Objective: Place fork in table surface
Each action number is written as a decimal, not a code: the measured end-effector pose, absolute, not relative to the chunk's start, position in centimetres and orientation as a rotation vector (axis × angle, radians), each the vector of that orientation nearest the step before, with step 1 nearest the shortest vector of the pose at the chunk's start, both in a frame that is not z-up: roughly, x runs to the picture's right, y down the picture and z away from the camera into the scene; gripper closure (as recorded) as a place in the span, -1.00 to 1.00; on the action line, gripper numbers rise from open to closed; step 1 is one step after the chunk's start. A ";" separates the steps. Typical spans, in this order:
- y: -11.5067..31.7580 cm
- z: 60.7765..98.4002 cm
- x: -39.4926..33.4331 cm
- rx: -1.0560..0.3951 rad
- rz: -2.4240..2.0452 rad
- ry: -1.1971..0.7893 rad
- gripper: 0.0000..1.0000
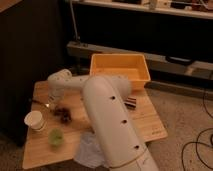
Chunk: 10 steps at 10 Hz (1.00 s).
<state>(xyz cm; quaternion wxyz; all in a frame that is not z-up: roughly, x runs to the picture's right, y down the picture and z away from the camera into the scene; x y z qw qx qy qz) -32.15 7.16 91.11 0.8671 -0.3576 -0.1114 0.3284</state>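
The fork (40, 103) is a thin dark sliver with a pale glint at one end, low over the left part of the tan wooden table surface (145, 120). I cannot tell whether it rests on the wood. My white arm reaches from the front across the table to the left. My gripper (54, 100) hangs below the wrist, right at the fork's right end and partly hidden by the wrist.
An orange bin (120, 70) stands at the table's back edge. A white cup (34, 120), a green item (56, 136) and a dark cluster (63, 114) sit front left. Crumpled white material (90, 150) lies at the front. A striped object (131, 103) is beside my arm.
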 end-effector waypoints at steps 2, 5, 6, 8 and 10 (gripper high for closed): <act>4.5 89.9 -30.4 -0.744 0.762 -0.285 0.79; 1.4 87.8 -27.4 -0.747 0.849 -0.348 0.79; 0.6 87.2 -26.4 -0.750 0.870 -0.366 0.79; -0.5 85.4 -25.6 -0.765 0.876 -0.390 0.79; -2.1 83.2 -24.1 -0.766 0.895 -0.423 0.79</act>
